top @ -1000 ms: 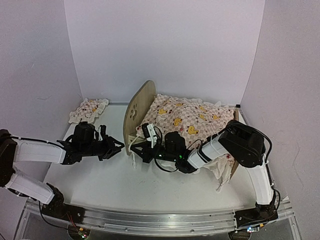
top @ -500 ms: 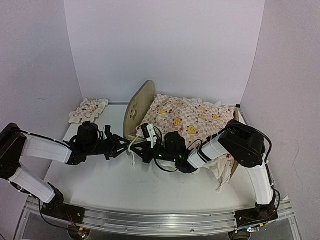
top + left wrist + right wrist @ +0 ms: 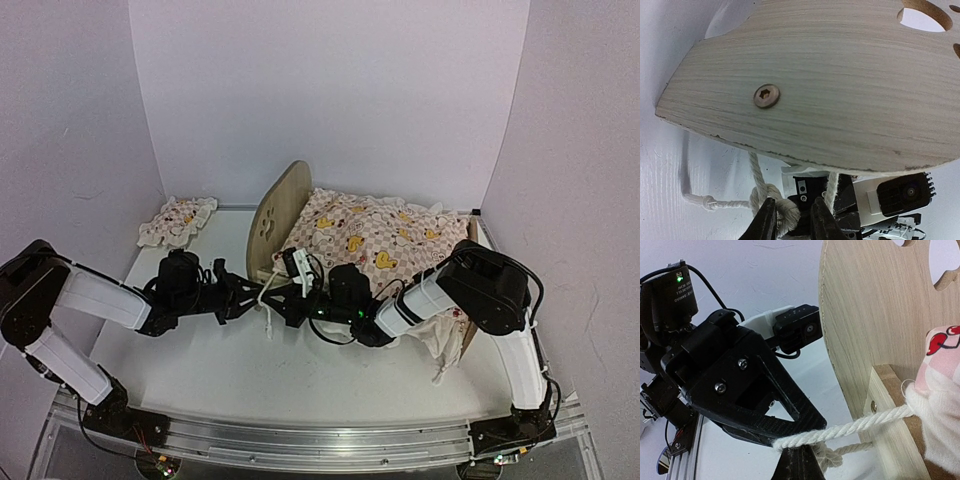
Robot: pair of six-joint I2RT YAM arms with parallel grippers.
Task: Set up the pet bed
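**Both pincers meet at a white cord beside the pet bed's headboard**

The right pincer (image 3: 797, 461) has its two fingers closed together, nipping a white cord (image 3: 850, 426) at their tips. The cord runs taut from there over the wooden rail (image 3: 886, 390) just inside the headboard (image 3: 840, 85) to the corner of the bed's cover.

The left pincer (image 3: 792, 220) comes in from the opposite side, tip to tip with the right one. Its fingers (image 3: 766, 224) stand a little apart with a fat knot (image 3: 786, 212) of the same cord between them. Whether they are pressing on the knot cannot be told. A thinner tail of cord with a small end knot (image 3: 709, 202) trails across the table (image 3: 230, 365).

Directly above the left pincer is the pale plywood headboard, upright, with a hex bolt (image 3: 766, 95) in its face and a paw-print cutout (image 3: 266, 228) higher up.

The pet bed (image 3: 278, 205) stands at the back of the table, centre to right, with its headboard at the left end. A pink checkered cover (image 3: 370, 235) printed with yellow ducks is spread over it and spills down the near right side.

The right arm lies along the bed's near side, hiding that side of the frame from the overhead camera. The cover hides the bed's base.

A small matching ruffled pillow (image 3: 177, 220) lies in the far left corner, well apart from the bed. Plain pale walls close in the table on three sides.
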